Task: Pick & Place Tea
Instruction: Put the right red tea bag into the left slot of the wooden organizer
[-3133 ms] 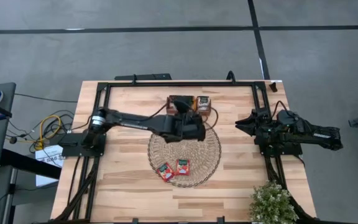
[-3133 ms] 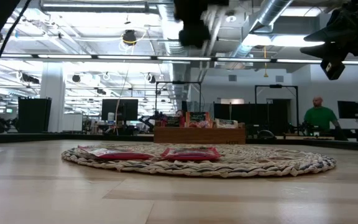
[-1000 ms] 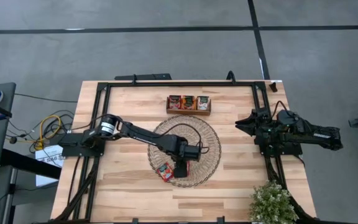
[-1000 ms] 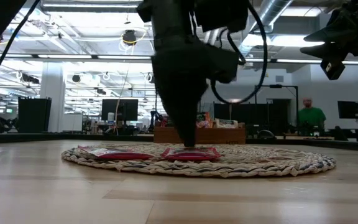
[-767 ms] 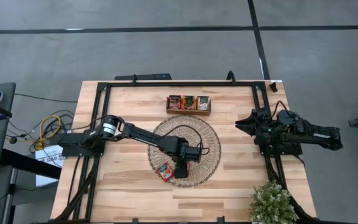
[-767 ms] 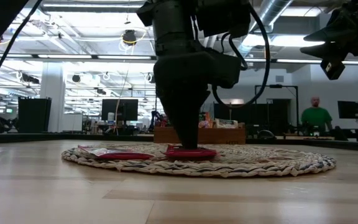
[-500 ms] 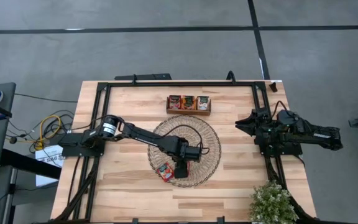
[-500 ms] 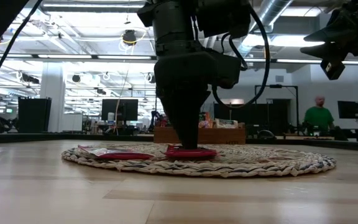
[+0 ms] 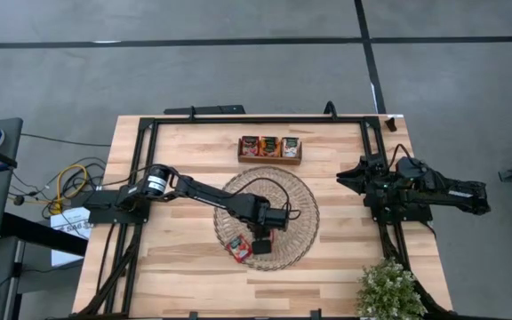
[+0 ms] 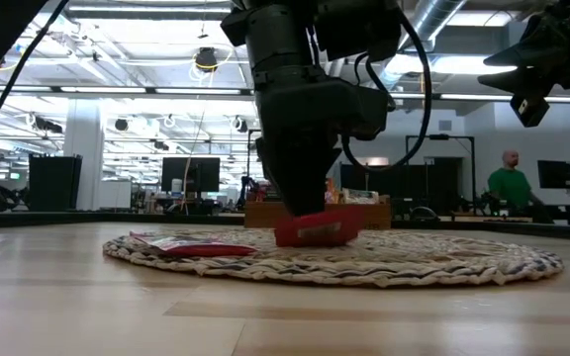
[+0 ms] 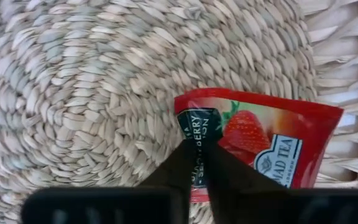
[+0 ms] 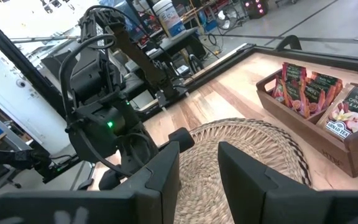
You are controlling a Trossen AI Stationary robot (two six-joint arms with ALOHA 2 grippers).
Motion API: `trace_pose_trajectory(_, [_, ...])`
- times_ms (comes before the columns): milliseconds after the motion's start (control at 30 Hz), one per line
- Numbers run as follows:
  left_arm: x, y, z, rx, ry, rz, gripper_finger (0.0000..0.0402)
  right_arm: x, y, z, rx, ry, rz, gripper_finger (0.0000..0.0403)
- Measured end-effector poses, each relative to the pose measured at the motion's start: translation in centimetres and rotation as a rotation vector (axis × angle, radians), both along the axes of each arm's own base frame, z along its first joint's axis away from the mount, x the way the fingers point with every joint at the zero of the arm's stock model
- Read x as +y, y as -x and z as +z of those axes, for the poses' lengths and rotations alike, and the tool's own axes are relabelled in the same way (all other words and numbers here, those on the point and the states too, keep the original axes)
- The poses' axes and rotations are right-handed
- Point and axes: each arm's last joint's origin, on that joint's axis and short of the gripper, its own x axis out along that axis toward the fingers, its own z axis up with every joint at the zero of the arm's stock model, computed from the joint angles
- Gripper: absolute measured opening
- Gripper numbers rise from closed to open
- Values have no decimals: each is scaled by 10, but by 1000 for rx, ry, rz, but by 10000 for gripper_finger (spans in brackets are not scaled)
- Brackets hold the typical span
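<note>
1. Behind the table (image 9: 185, 276), the low view shows an open workshop with ceiling lights and a person in a green top (image 10: 509, 184) far off.
2. My left pincer (image 11: 194, 163) pinches a red sachet (image 11: 261, 144) reading "BERRY" and "TEA", lifted tilted just above the round woven mat (image 9: 292, 203).
3. Another red sachet (image 9: 237, 249) lies flat beside it, toward the mat's near edge.
4. At the table's far edge, the wooden tray (image 12: 328, 149) holds more sachets; one reads "VANILLA CINNAMON".
5. My right pincer (image 9: 343, 178) waits, spread, by the right edge.
</note>
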Motion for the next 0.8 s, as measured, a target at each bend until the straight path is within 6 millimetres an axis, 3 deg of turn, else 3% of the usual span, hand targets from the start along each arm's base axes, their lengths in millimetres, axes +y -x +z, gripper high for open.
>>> trace_pose_trajectory(100, [0, 0, 0, -3, -16, 5, 6, 0, 0, 0, 0, 0, 0, 103])
trace_pose_trajectory(433, [1, -6, 9, -27, -88, 24, 0, 0, 0, 0, 0, 0, 0, 103])
trace_pose_trajectory(800, [14, -11, 73, -33, -498, 13, 0, 0, 0, 0, 0, 0, 0, 103])
